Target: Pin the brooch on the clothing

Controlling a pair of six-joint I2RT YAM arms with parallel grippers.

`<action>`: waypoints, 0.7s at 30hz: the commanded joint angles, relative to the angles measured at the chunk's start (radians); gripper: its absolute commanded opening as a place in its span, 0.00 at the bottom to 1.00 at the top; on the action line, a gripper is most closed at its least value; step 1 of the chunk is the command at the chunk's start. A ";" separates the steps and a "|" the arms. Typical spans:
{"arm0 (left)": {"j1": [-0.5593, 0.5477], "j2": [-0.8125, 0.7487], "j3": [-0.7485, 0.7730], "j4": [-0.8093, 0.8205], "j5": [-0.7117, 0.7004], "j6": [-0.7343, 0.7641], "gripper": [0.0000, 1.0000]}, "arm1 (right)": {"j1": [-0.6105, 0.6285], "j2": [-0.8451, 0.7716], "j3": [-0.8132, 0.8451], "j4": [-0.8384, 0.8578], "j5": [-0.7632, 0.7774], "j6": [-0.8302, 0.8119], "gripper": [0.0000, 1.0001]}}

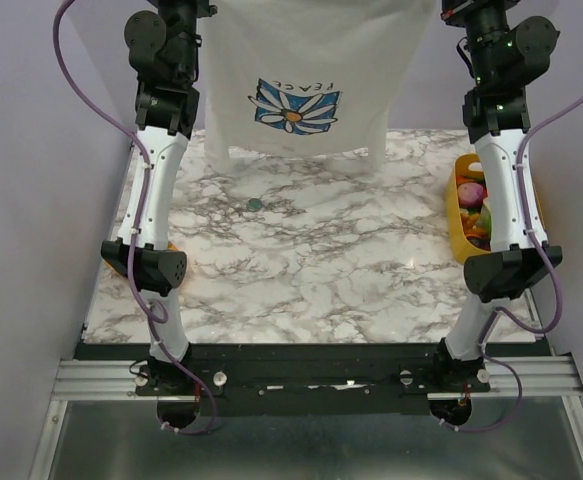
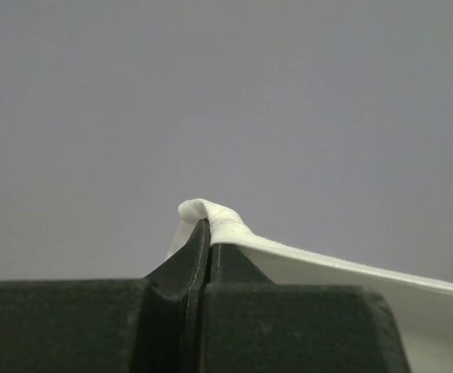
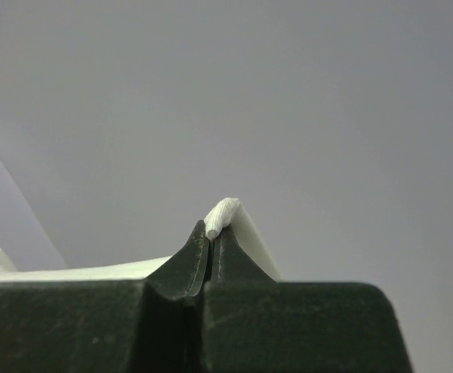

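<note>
Left and right jaws were clamped on the top corners of the hanging T-shirt (image 1: 301, 50), while the brooch (image 1: 255, 204) lay on the desk (image 1: 321, 260) below, nearer the left arm (image 1: 161, 170).

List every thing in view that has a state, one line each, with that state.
T-shirt: held up, hanging spread between both arms, print toward the top camera.
brooch: lying loose on the table, not pinned, apart from the T-shirt.
left fingers: shut on a fold of the T-shirt.
right fingers: shut on a fold of the T-shirt.
yellow bin: upright, holding coloured items.
</note>
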 commanded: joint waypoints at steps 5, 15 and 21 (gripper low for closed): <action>0.030 -0.043 -0.066 0.048 0.008 0.097 0.00 | -0.025 -0.081 -0.086 0.036 -0.039 -0.018 0.01; 0.030 -0.257 -0.524 0.120 -0.024 0.147 0.00 | -0.025 -0.292 -0.489 0.058 -0.119 -0.038 0.01; 0.030 -0.483 -0.843 0.261 -0.069 0.114 0.00 | -0.024 -0.354 -0.540 -0.022 -0.199 -0.041 0.01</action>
